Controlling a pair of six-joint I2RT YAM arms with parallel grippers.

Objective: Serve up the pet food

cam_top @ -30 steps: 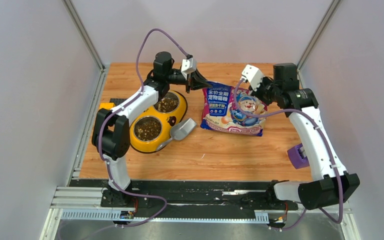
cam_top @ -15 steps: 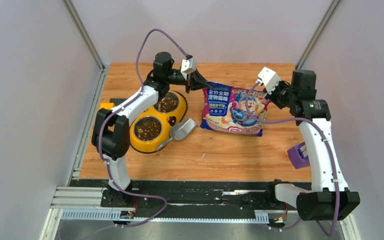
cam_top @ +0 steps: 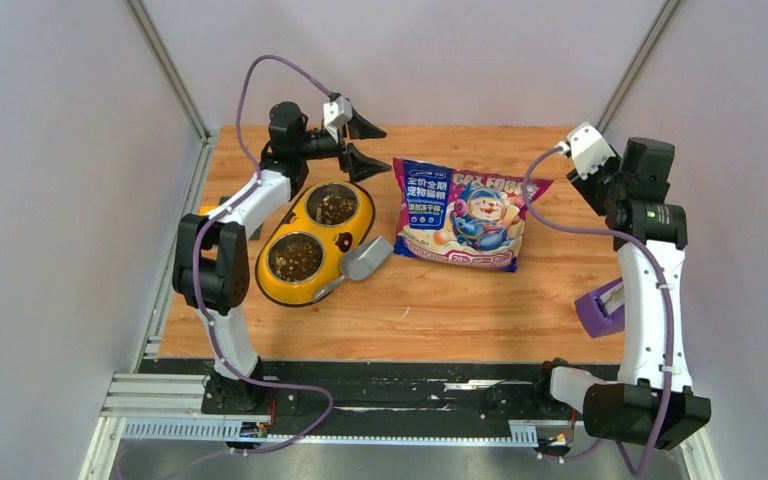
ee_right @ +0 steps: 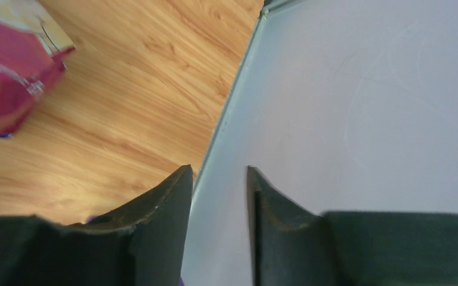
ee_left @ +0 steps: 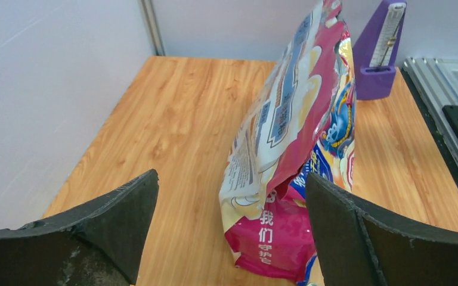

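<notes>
Two white-and-black robot arms rise from a slotted metal rail [cam_top: 360,400] at the near edge of a wood-grain table [cam_top: 410,310], each trailing a looping purple cable. The right arm stands almost straight up along the right side, beside a purple plastic stand [cam_top: 597,310], with its wrist bent back toward the grey side wall. The left arm folds at a black elbow over the table's left edge, then stretches far forward, its forearm passing beside a yellow double-bowl feeder [cam_top: 343,240].

A grey plastic scoop [cam_top: 362,260] lies against the feeder's right flank. Both round steel bowls hold kibble [cam_top: 296,258], small, dark-brown and matte.

Beyond them, mid-table, the glossy pink-and-blue cat food bag [cam_top: 465,210] stands upright on its pink bottom fold, the left wrist view shows. Its creased cartoon face is turned toward the arm bases.

At the far left, the left gripper [cam_top: 368,143] hangs near the bag's left edge. Its two dark, rough-edged wedge fingers [ee_left: 119,208] are splayed wide and hold nothing. At the far right, the right gripper [ee_right: 217,173] sits well apart from the bag, high above the table near the smooth grey wall. Only a narrow gap shows between its fingers, with nothing in it.
</notes>
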